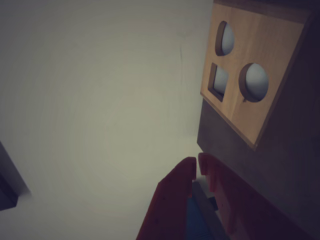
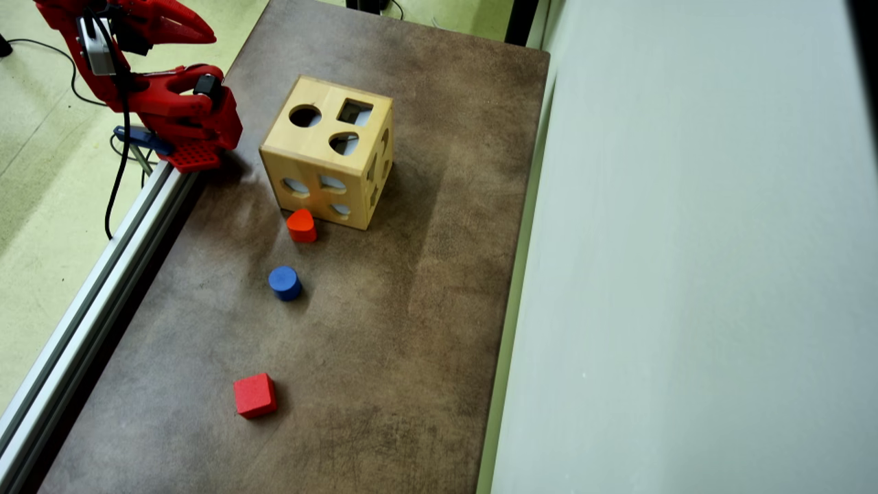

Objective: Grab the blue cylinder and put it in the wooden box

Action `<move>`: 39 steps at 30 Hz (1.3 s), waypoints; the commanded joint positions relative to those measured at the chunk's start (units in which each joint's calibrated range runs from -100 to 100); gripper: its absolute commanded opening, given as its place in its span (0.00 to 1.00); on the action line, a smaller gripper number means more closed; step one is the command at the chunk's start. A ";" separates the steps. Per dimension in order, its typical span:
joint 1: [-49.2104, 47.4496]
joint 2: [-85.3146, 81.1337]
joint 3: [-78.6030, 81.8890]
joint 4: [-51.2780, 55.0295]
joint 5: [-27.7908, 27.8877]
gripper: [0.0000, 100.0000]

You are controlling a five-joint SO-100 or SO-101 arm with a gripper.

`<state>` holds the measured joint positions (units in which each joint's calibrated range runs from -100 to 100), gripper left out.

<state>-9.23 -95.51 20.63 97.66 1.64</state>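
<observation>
**Well clear of the blue cylinder, tool clenched on nothing**

Right now my tool (image 1: 196, 167) sits up in the far left corner of the overhead view (image 2: 195, 27), its two red fingers brought together tip to tip with nothing between them. In the wrist view those fingertips nearly touch, and just past them rises the wooden box (image 1: 252, 75), one face showing two round cut-outs and a square one.

From overhead, the wooden box (image 2: 322, 147) stands on the brown tabletop (image 2: 411, 309), near my arm's base and apart from my tool. An orange-red rounded block (image 2: 301, 225) rests just beside the box's lower face. The blue cylinder (image 2: 284, 282) stands upright on the tabletop a little below that block, well apart from my tool and outside the box. A red cube (image 2: 254, 395) lies further down still, alone toward the near edge.
</observation>
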 commanded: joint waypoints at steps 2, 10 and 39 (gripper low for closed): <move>-0.13 -0.08 -0.42 -0.07 0.29 0.02; -0.13 -0.08 -0.78 -0.47 0.39 0.02; 19.93 36.87 -2.39 -9.88 5.91 0.11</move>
<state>4.49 -63.90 19.46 93.06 7.06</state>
